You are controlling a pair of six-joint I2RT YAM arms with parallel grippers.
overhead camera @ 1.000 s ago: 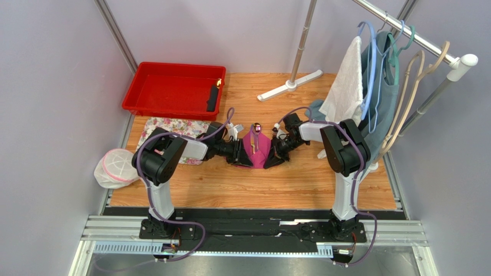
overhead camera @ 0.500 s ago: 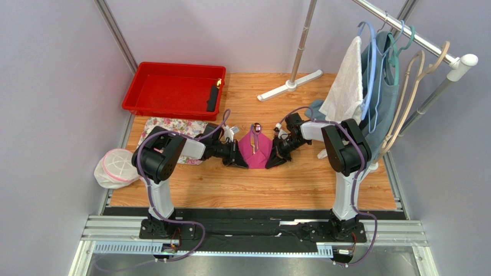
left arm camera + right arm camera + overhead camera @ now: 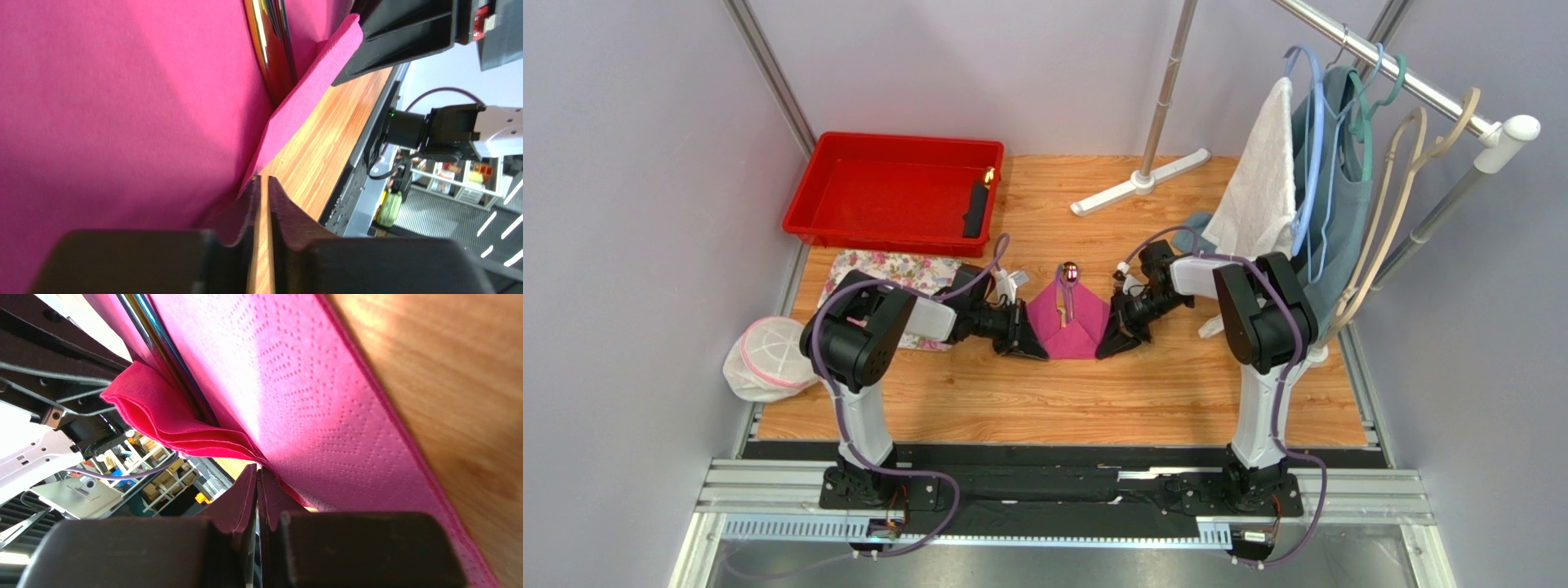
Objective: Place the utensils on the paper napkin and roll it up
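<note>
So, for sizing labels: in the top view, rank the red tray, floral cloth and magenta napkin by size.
1. red tray
2. floral cloth, though the left arm hides part
3. magenta napkin, smallest

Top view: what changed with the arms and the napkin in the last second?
The left fingers eased left and the right fingers right, pulling the paper napkin flatter and wider. Both kept their pinch on its near corners. The utensils stayed along its middle; red tray unmoved.

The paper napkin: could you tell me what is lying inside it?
A shiny utensil handle lies between the raised sides of the paper napkin, its head poking past the far corner. The folds hide whether more pieces lie there.
</note>
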